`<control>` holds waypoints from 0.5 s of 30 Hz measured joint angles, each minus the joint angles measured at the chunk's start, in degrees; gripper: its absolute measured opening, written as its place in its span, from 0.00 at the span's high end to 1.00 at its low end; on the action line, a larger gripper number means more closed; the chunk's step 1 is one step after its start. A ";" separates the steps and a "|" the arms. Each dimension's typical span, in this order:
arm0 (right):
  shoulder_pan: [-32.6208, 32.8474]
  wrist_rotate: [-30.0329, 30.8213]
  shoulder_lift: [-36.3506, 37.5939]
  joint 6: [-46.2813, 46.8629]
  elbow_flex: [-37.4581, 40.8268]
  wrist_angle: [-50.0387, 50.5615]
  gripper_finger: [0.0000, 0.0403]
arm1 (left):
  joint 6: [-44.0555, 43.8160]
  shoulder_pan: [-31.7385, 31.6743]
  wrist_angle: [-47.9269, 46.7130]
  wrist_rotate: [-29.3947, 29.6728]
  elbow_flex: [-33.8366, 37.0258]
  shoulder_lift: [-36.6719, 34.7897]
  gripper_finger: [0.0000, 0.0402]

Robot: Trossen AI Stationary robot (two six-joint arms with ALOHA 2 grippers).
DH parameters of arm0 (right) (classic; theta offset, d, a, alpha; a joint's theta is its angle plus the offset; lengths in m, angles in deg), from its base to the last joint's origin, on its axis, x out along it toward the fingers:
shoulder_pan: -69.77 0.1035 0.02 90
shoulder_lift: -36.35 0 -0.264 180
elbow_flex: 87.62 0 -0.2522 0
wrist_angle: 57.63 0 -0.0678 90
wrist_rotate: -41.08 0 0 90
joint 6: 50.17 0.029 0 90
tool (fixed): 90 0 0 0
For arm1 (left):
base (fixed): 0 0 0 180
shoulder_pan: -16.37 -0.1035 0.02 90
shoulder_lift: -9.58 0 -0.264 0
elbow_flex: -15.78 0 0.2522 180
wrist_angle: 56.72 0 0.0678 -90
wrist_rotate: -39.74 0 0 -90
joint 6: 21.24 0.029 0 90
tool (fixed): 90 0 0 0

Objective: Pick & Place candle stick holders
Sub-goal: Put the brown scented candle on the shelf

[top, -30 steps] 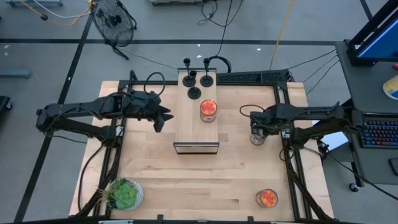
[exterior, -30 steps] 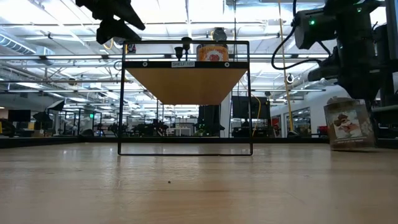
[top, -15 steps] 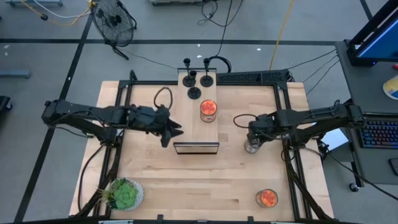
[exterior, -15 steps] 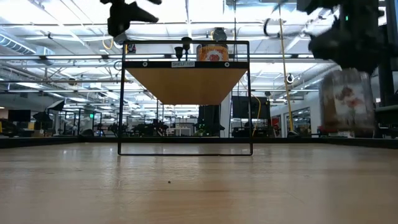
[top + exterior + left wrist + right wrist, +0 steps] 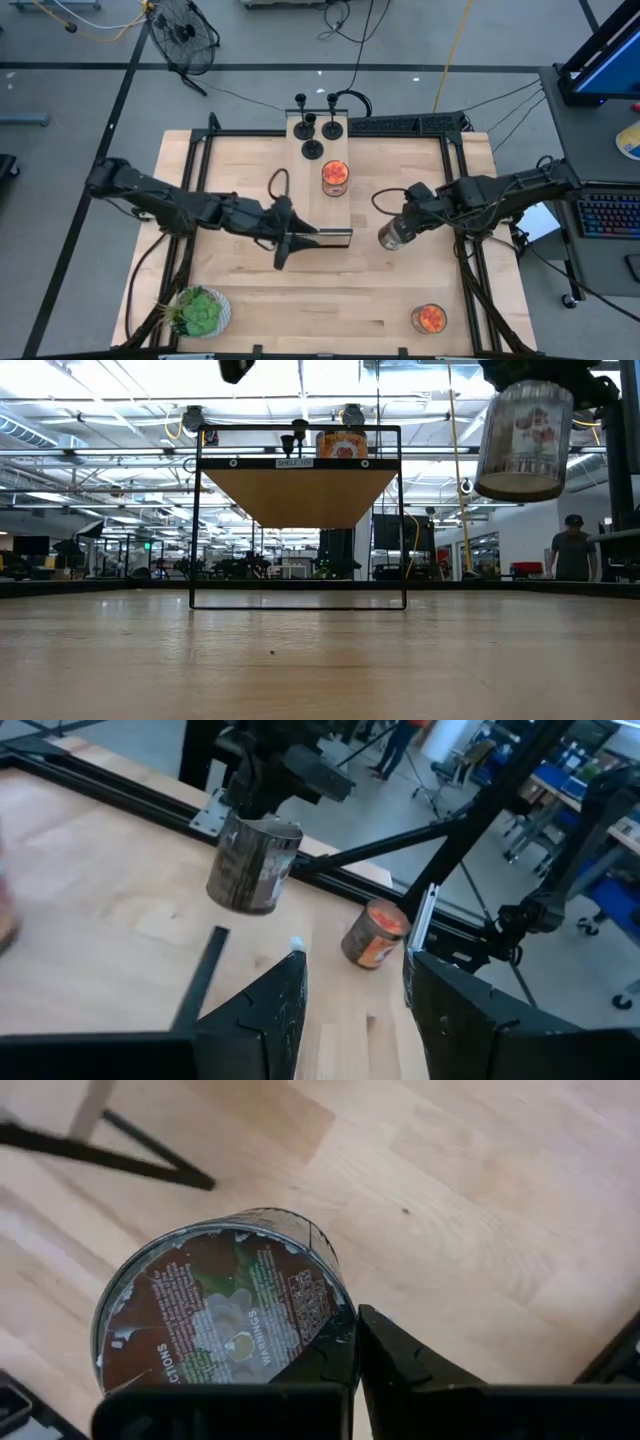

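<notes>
Two arms moving, only the right holding a jar.
Right gripper (image 5: 393, 234): I've got it pinching a glass jar (image 5: 522, 440) by the rim, now lifted off the table (image 5: 300, 300) and carried toward 9 o'clock, near the shelf (image 5: 316, 185); earlier it sat on the wood.
Left gripper (image 5: 290, 241): fingers part-spread, empty; swung from mid-shelf to its 6 o'clock end.
Candle stick holders (image 5: 314, 125): three at shelf's 12 o'clock end, unchanged, beyond the orange jar (image 5: 335, 176).
Meaning: jar work, holders untouched.

"WARNINGS" — jar (image 5: 215, 1330) base label
</notes>
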 joint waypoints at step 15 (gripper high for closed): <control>5.52 1.18 -6.35 -8.56 -7.33 -7.40 1.00 | 8.59 0.26 -1.44 -9.20 -16.69 16.47 0.50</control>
